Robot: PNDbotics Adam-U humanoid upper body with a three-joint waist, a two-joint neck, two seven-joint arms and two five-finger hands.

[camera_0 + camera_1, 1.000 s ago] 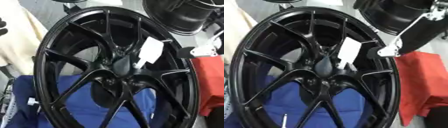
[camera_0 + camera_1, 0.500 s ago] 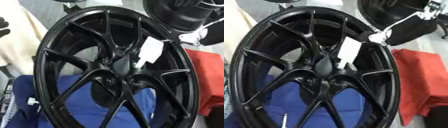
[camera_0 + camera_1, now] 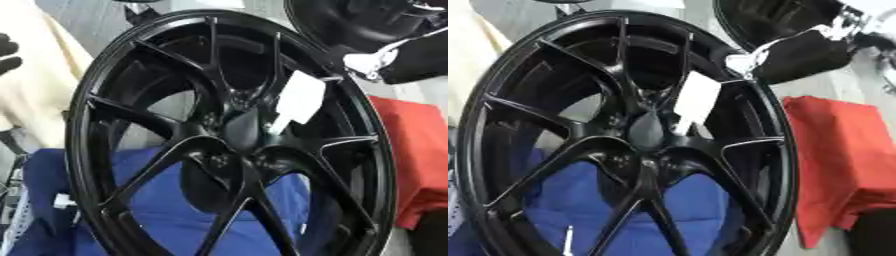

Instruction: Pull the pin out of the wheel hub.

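Item one: a black spoked wheel [image 3: 227, 145] fills my view, standing tilted, with a white tag [image 3: 299, 97] lying over the spokes just right of the dark centre cap [image 3: 647, 131]; I cannot make out the pin itself. Item two: my right hand [image 3: 750, 60] shows as a silver-white tip at the wheel's upper right rim, above the tag, and I cannot tell how its fingers stand. Around it: blue cloth [image 3: 166, 220] behind the lower spokes, red cloth [image 3: 842, 150] on the right, a second dark wheel [image 3: 798, 25] top right.
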